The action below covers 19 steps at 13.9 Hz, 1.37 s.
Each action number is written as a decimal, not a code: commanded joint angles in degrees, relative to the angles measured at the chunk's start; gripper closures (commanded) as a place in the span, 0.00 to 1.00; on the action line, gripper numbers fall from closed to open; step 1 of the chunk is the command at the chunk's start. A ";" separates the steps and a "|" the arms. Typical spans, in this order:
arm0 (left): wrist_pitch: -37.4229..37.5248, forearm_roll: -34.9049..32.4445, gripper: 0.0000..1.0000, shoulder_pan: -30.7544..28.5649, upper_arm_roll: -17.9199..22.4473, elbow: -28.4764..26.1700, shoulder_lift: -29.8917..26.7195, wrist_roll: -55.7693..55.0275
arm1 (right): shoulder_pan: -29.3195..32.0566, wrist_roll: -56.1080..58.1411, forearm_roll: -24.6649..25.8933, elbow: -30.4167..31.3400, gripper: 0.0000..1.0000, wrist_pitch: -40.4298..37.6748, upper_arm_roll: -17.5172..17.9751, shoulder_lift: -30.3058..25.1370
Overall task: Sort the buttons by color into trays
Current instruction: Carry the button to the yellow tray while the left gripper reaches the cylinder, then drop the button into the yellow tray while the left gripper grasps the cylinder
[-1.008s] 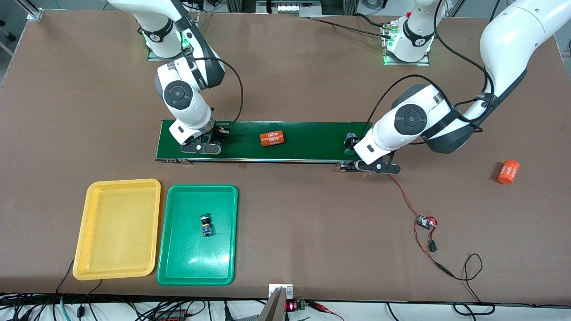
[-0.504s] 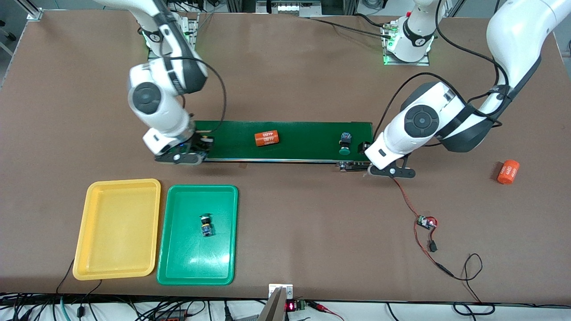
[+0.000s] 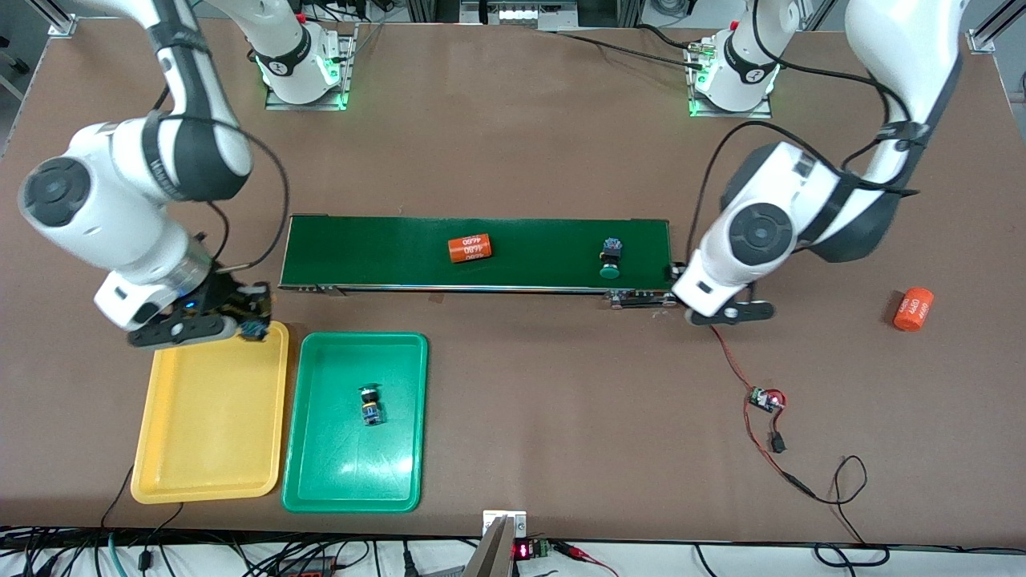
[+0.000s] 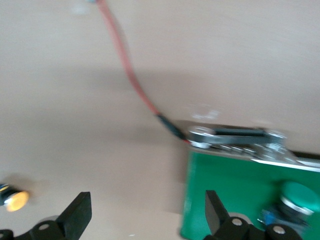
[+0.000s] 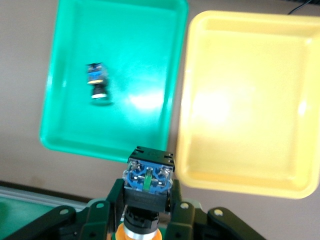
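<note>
The right gripper [image 3: 240,314], clamped on an orange-capped button [image 5: 145,200], is held over the conveyor-side edge of the yellow tray [image 3: 210,417], which is otherwise seen empty. Beside it, the green tray [image 3: 353,481] holds one green button [image 3: 369,403]. A second green button [image 3: 611,258] lies on the conveyor belt [image 3: 361,248], with one orange cylinder [image 3: 469,248] there and another [image 3: 912,308] on the table. The left gripper [image 3: 725,314], fingers apart and empty, is held off the belt's end. One button is judged sorted, one nearly, at least one left; a fourth may show, blurred, in the left wrist view.
</note>
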State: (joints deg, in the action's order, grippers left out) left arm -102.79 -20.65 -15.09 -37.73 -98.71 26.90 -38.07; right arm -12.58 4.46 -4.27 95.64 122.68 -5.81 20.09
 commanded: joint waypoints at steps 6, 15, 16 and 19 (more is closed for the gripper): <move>1.02 8.96 0.00 4.97 19.68 0.62 -3.43 12.46 | 7.73 13.02 -0.47 -12.66 0.91 -0.69 0.89 13.03; -8.99 8.79 0.00 -5.46 32.02 0.01 -1.07 46.23 | 10.73 17.34 -0.39 -14.51 0.74 6.34 0.89 20.95; -10.22 8.70 0.00 -7.83 32.02 -0.78 -0.19 47.64 | 10.99 17.34 -0.39 -14.51 0.71 6.34 0.81 21.13; -12.87 8.35 0.00 -12.40 32.02 -1.31 3.24 61.04 | 11.26 17.34 -0.65 -14.43 0.54 7.74 0.89 21.75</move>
State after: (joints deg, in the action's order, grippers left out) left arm -114.29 -13.28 -25.51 -5.40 -99.87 28.21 14.85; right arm -2.36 20.64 -4.34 82.86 129.82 -5.79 40.91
